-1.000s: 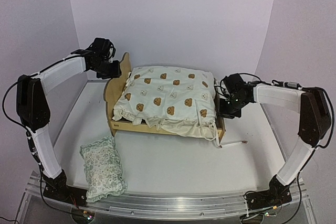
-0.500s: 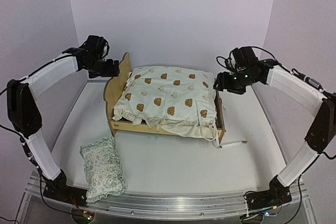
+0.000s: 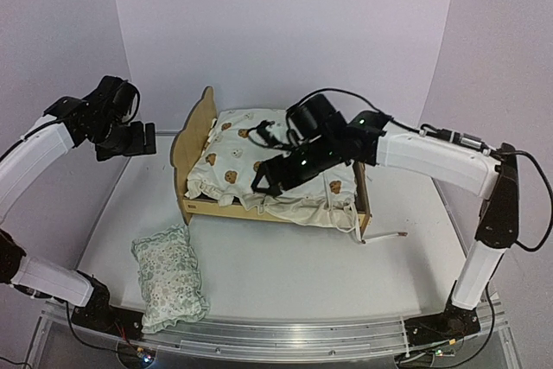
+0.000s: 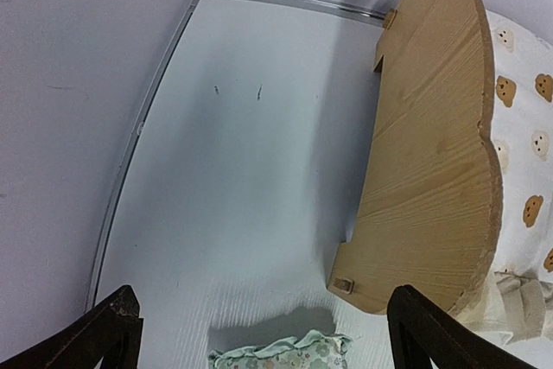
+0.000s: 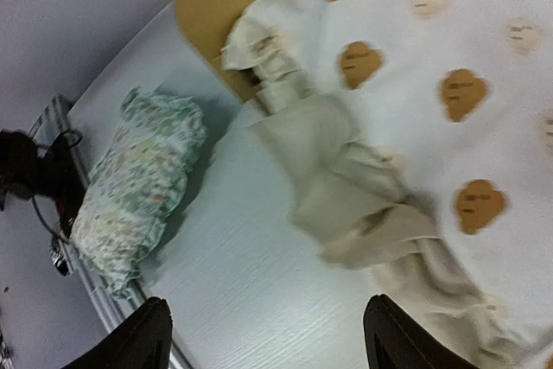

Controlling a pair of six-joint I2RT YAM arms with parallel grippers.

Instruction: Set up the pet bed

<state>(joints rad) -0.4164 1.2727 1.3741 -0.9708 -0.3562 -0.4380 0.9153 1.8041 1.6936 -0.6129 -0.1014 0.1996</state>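
From above, the pet bed is seen mid-table under a bear-print cover, the right gripper held over it and the left gripper well apart at its headboard side; in the left wrist view, widely spread, empty fingers are shown near the bed's headboard; in the right wrist view, spread, empty fingers are framed over the cover's edge.

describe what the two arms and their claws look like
Both arms match: the left arm and right arm have white covers on the long links, with black joints and bases. Thin black cables loop along them. Small green lights glow near the right wrist. The left claw and right claw each have two dark, tapered fingers.
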